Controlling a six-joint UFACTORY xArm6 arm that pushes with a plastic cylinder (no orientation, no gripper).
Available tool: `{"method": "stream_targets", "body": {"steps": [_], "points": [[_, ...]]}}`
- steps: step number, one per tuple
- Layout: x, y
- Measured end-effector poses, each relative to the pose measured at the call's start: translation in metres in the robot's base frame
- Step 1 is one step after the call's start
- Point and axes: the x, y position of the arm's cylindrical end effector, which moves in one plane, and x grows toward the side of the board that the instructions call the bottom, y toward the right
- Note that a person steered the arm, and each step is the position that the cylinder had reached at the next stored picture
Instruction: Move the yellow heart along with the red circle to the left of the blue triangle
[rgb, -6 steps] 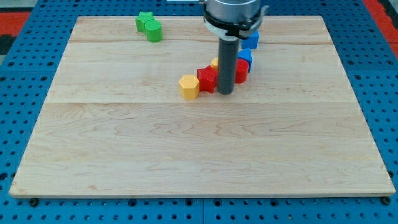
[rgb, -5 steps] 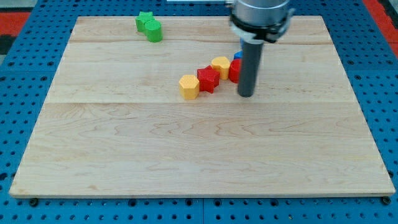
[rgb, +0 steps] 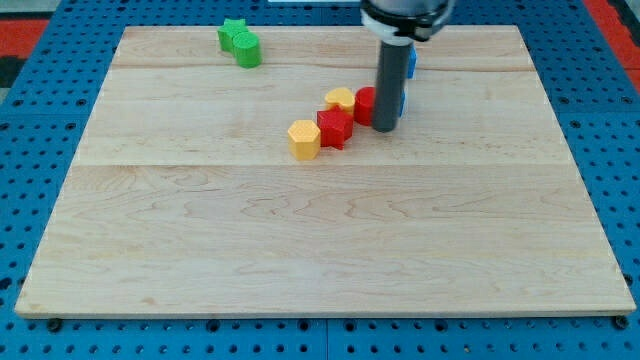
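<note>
Nearest the view's bottom, the wooden board (rgb: 320, 250) sat bare, w/ the blue pegboard base (rgb: 30, 330) around it. No brand, label or writing readable anywhere.

Mid-board, a diagonal chain: yellow hexagon-ish block (rgb: 304, 138) at the low left end, red block (rgb: 335, 129) touching it, shape looked star-like but can't swear to it. Up and right of that, the yellow heart (rgb: 341, 99), and just beside it on the right the red circle (rgb: 366, 104).

The tip (rgb: 385, 128) stood right against the red circle's right edge, touching or nearly so. No claw on this rig, just a bare rod, so nothing grasped; it only pressed sideways.

Behind the rod, blue showed at its right: one blue block (rgb: 403, 101) peeking low and another blue block (rgb: 411, 62) higher up. Mostly hidden, so which was the blue triangle I couldn't tell.

Far top left, two green blocks (rgb: 239, 42), touching, well apart from the action.

Judging the step: the push leftward looked in hand, w/ heart and circle lined up ahead of the tip. Next move prob. calls for a steady shove toward the view's left, centred on the circle so the pair doesn't split.
</note>
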Motion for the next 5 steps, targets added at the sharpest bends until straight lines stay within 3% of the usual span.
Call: {"method": "stream_targets", "body": {"steps": [2, 5], "points": [[-0.009, -0.017], [-0.026, 0.022]]}}
